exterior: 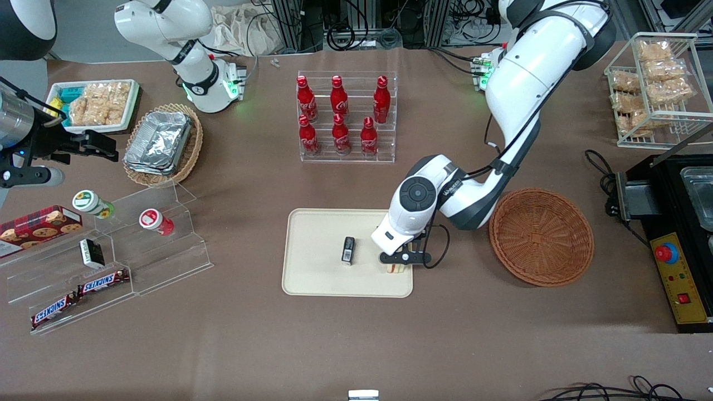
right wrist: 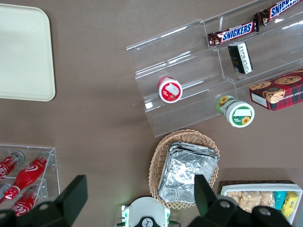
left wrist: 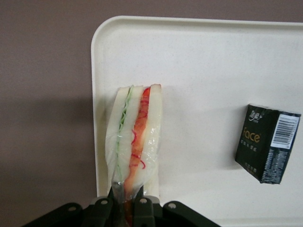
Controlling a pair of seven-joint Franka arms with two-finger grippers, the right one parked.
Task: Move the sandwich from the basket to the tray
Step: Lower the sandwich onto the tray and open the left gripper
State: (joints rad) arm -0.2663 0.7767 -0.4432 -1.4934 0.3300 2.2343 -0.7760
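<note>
The sandwich (exterior: 395, 269) (left wrist: 135, 137), a plastic-wrapped white wedge with red and green filling, lies over the cream tray (exterior: 317, 234) (left wrist: 213, 71) at the tray's edge nearest the basket. My left gripper (exterior: 397, 264) (left wrist: 125, 198) is directly above it, with its fingers shut on the sandwich's wrapped end. The round reddish-brown basket (exterior: 540, 236) stands empty on the table beside the tray, toward the working arm's end. A corner of the tray (right wrist: 23, 56) also appears in the right wrist view.
A small black box (exterior: 348, 250) (left wrist: 268, 143) lies on the tray beside the sandwich. A clear rack of red bottles (exterior: 346, 117) stands farther from the front camera. A black machine (exterior: 679, 234) sits past the basket. A stepped acrylic shelf (exterior: 139, 245) stands toward the parked arm's end.
</note>
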